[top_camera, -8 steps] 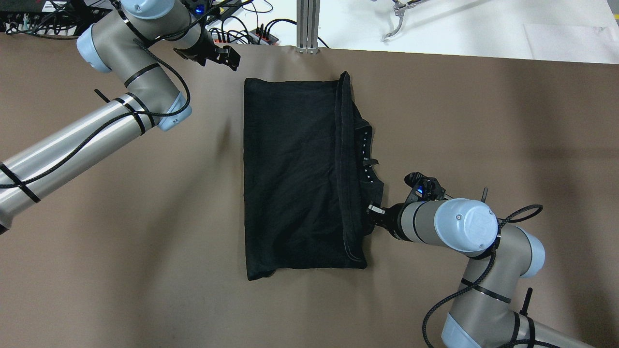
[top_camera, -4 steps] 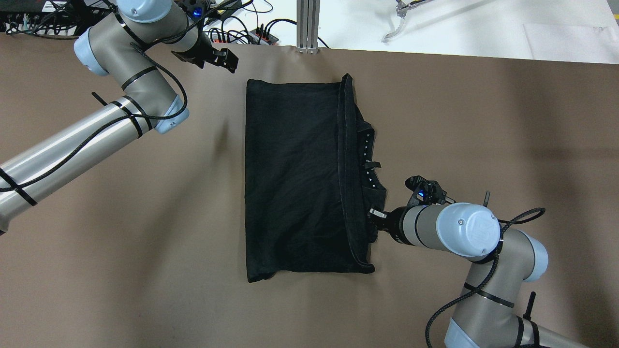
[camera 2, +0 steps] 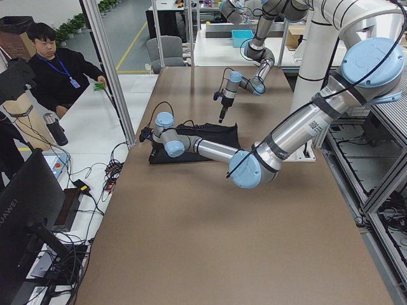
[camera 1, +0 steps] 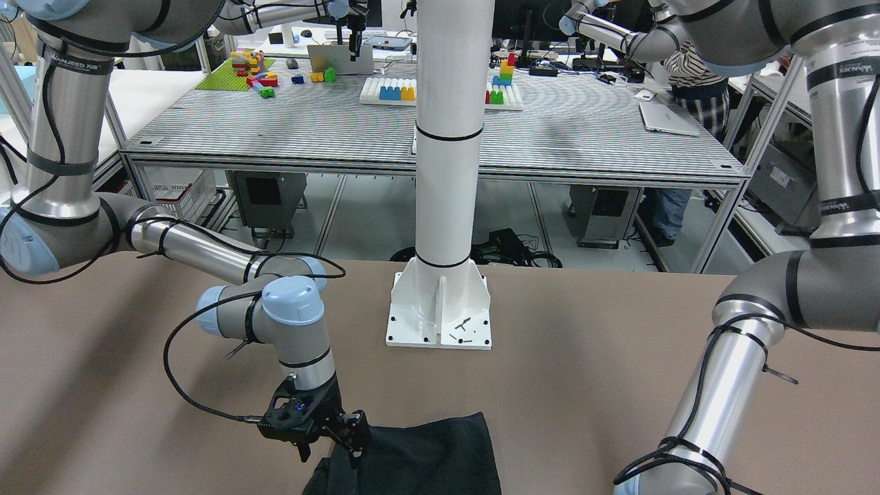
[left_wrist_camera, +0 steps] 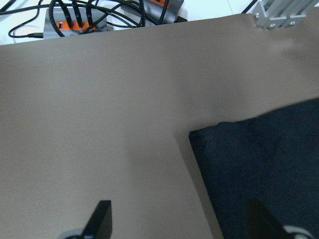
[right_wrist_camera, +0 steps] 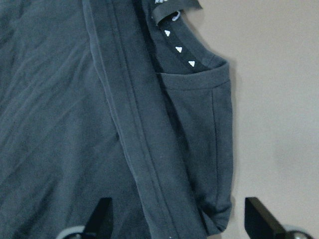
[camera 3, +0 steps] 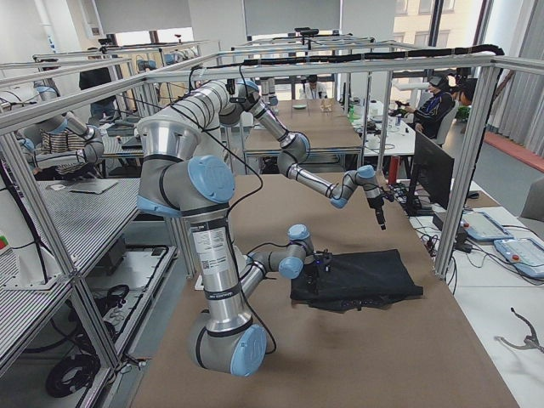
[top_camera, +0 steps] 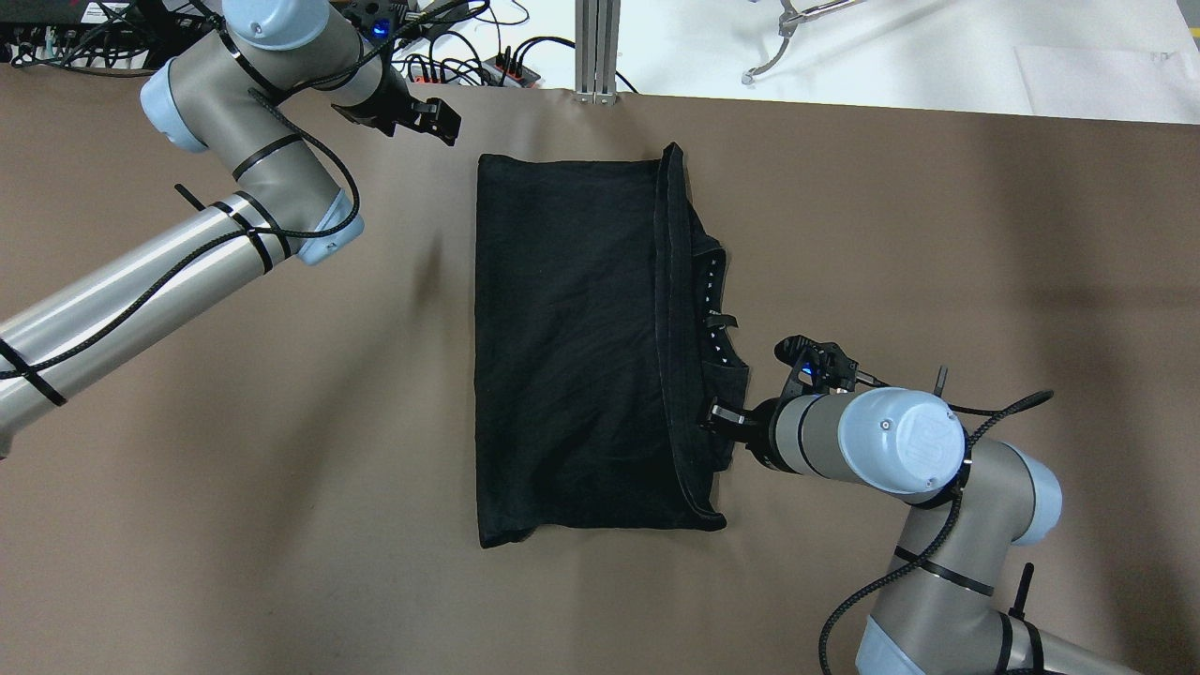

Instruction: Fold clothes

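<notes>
The right gripper [top_camera: 722,420], jaws wide, sits over the near right edge of the cloth [top_camera: 562,347] — lying folded on the table [top_camera: 281,487] — and may pinch only 1 of its 2 layers, skewing the fold, while the far left gripper [top_camera: 433,117], also spread, pins nothing.

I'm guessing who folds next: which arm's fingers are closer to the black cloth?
Right. The right fingers straddle the soft black rectangular cloth's right edge; the left fingers hover beyond its far left corner.
</notes>
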`<state>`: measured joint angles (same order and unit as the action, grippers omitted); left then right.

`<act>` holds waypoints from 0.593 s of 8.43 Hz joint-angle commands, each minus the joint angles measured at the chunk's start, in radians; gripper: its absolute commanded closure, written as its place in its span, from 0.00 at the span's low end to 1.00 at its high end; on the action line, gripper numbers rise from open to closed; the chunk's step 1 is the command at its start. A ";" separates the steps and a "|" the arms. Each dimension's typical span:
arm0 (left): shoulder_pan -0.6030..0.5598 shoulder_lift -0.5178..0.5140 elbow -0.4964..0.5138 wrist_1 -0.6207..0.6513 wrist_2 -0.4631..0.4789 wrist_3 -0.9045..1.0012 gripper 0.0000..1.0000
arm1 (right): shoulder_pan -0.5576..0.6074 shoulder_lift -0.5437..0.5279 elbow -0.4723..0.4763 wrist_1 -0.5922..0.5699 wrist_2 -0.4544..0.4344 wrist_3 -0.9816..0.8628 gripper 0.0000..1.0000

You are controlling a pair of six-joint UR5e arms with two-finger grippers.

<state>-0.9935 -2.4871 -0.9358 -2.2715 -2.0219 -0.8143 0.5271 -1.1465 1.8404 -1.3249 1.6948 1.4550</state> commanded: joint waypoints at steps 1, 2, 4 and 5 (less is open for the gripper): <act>0.006 0.002 -0.001 0.001 0.000 -0.002 0.06 | 0.008 0.146 -0.080 -0.241 -0.006 -0.183 0.06; 0.006 0.004 -0.001 0.001 -0.001 -0.002 0.06 | 0.016 0.203 -0.181 -0.243 -0.007 -0.244 0.06; 0.006 0.004 -0.001 0.000 -0.001 -0.002 0.06 | 0.045 0.280 -0.335 -0.243 -0.007 -0.292 0.06; 0.006 0.004 -0.001 0.000 0.000 -0.002 0.06 | 0.057 0.284 -0.348 -0.243 -0.006 -0.300 0.06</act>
<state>-0.9880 -2.4837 -0.9378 -2.2715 -2.0226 -0.8161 0.5601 -0.9041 1.5736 -1.5626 1.6878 1.1931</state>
